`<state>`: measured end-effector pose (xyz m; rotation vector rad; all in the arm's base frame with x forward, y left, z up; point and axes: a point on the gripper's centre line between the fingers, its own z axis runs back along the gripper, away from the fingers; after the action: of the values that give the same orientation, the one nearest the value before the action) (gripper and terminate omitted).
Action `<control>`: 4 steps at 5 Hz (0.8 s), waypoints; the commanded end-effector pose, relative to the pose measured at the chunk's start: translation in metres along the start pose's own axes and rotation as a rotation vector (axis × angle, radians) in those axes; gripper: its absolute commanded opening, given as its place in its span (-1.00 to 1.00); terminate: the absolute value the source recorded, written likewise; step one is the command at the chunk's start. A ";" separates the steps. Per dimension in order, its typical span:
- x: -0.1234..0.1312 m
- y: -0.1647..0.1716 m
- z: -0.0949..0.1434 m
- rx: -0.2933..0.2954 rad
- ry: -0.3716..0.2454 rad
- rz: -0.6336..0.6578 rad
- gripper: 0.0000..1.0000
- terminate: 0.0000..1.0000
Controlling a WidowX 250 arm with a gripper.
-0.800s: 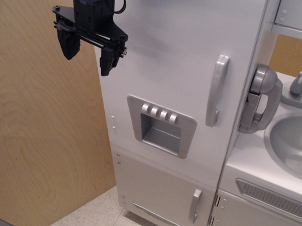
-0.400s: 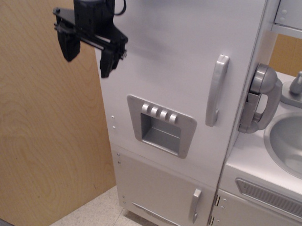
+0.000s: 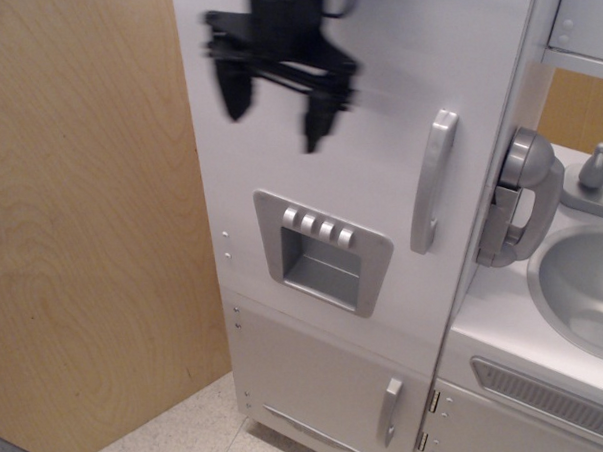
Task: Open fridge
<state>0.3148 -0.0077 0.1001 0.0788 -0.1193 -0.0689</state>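
1. Shifted right since the earlier frames: pincer (image 3: 275,112), formerly at the fridge's left edge over the wood panel, now in front of the big door's upper part, motion-blurred.
2. Spread apart and empty, two dark fingers (image 3: 233,89) pointing down, touching nothing.
3. Standing tall and white in mid-frame: fridge (image 3: 374,63), large door shut flush, no gap showing along its edge.
4. Set on that door's right side: long grey vertical handle (image 3: 432,180), well apart from the pincer, to its right and a little lower.
5. Lower left of the handle: grey recessed dispenser panel (image 3: 323,250) with a row of buttons, no use as a hold.
6. Beneath: small lower door (image 3: 328,385) with a short handle, not the target.
7. To the right: white sink counter (image 3: 547,345) with grey basin, just beside the fridge.
8. Likely handling: rigid, light painted board, smooth and slippery on flat faces; probably swinging easily on hinges along the left side, perhaps against a weak catch.
9. Best hold, by judgement: mid-length of the long handle, fingers straddling the bar, then a pull outward in an arc.
10. Risk: light cabinet dragging or tipping under a hard straight tug.
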 end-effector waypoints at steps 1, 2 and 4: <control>0.014 -0.053 0.019 -0.068 -0.169 -0.043 1.00 -1.00; 0.019 -0.066 0.017 -0.099 -0.210 -0.006 1.00 -1.00; 0.032 -0.073 0.000 -0.066 -0.254 0.039 1.00 -1.00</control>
<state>0.3399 -0.0798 0.0846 0.0094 -0.3367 -0.0458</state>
